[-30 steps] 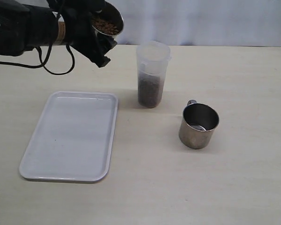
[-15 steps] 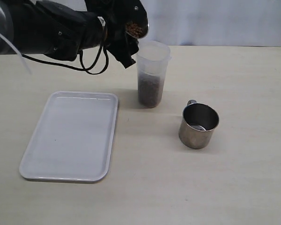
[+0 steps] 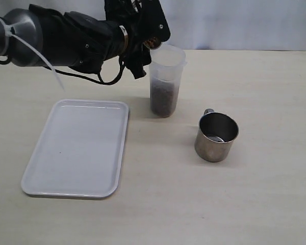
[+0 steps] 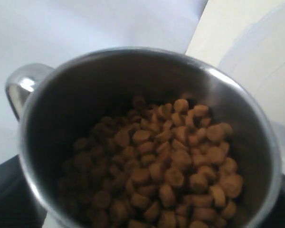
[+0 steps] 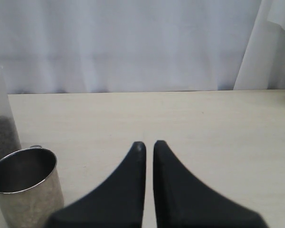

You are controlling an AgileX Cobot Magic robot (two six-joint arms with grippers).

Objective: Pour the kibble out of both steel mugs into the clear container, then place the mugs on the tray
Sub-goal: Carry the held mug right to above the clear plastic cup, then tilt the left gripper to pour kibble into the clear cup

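Observation:
My left gripper point(image 3: 144, 31) is shut on a steel mug point(image 4: 147, 53) and holds it tilted just above the left rim of the clear container point(image 3: 166, 76). In the left wrist view the mug is still heaped with brown kibble point(image 4: 173, 161). The container is about half full of kibble point(image 3: 164, 100). A second steel mug point(image 3: 217, 137) stands upright and empty on the table to the right of the container. My right gripper point(image 5: 148, 143) hangs shut and holds nothing. It does not show in the exterior view.
The white tray point(image 3: 79, 148) lies flat at the front left with nothing on it. My left arm and its cables point(image 3: 66, 41) stretch across the back left, above the table. A pale curtain point(image 5: 133, 42) closes off the far edge.
My left arm has carried the mug to the right, from above the tray's far side to the container's rim, and tipped it further.

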